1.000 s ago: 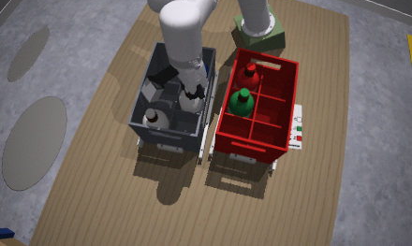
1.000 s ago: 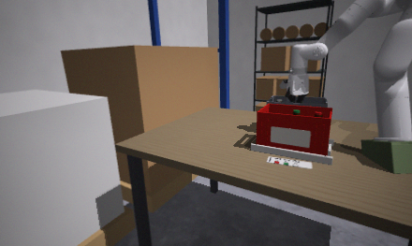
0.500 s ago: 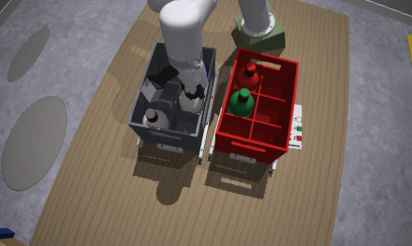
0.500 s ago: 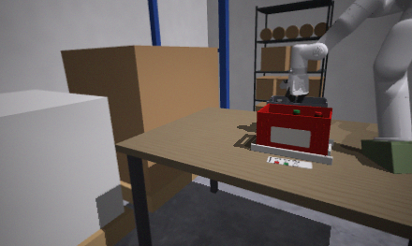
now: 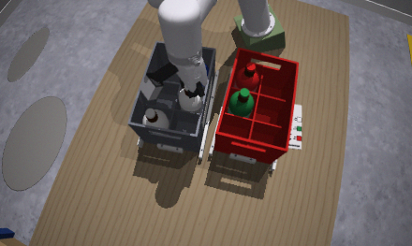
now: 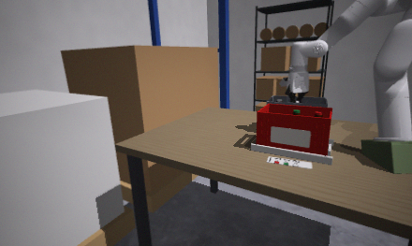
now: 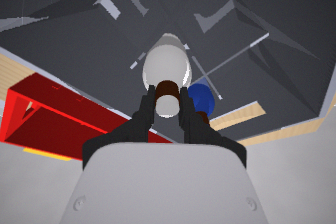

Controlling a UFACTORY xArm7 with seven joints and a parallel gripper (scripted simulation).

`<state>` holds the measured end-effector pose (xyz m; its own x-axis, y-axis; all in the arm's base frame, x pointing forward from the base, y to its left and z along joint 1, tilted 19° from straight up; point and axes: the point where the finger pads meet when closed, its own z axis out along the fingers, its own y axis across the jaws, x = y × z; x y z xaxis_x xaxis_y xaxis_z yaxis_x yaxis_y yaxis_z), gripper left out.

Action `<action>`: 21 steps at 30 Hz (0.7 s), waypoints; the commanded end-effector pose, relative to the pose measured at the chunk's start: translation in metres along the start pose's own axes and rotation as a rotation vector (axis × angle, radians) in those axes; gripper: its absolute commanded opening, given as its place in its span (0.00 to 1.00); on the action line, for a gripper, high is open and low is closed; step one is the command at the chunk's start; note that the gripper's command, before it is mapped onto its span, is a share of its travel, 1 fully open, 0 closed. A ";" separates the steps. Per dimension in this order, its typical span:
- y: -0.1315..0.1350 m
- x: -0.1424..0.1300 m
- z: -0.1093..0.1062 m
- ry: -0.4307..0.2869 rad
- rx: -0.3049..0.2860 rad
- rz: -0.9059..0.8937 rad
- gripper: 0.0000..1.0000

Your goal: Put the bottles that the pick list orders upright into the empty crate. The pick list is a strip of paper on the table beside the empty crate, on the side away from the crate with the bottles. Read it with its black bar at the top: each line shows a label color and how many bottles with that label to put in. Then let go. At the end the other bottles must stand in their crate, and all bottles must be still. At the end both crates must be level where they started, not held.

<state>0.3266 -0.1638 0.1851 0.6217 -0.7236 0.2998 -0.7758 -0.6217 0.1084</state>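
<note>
My gripper [image 5: 193, 89] [image 6: 297, 100] [image 7: 167, 95] is shut on the neck of a white bottle [image 5: 190, 102] [image 7: 166, 67], upright in the grey crate [image 5: 166, 134] [image 6: 318, 102]. Another white bottle [image 5: 156, 122] stands in that crate's front left compartment. A blue bottle [image 5: 206, 70] [image 7: 200, 99] stands there too, mostly hidden in the top view. The red crate [image 5: 227, 144] [image 6: 322, 134] [image 7: 97, 119] holds a red bottle [image 5: 247, 79] [image 6: 318, 114] and a green bottle [image 5: 242, 103] [image 6: 296, 111]. The pick list [image 5: 295, 144] [image 6: 305, 165] shows white, green and red marks; its counts are too small to read.
The crates stand side by side, with white rails around their bases. The red crate's wall is close to my gripper's side. The robot's green base block [image 5: 269, 38] [image 6: 402, 157] is behind the red crate. A dark part on the arm hangs over the grey crate.
</note>
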 end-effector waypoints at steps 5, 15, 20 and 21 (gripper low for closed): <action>-0.001 0.001 -0.015 0.003 0.002 0.000 0.00; -0.001 0.001 -0.028 0.003 0.002 0.000 0.00; -0.001 0.001 -0.036 0.003 0.002 0.000 0.00; -0.001 0.001 -0.038 0.003 0.002 0.000 0.00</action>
<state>0.3230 -0.1548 0.2131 0.6220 -0.7239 0.2985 -0.7758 -0.6215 0.1092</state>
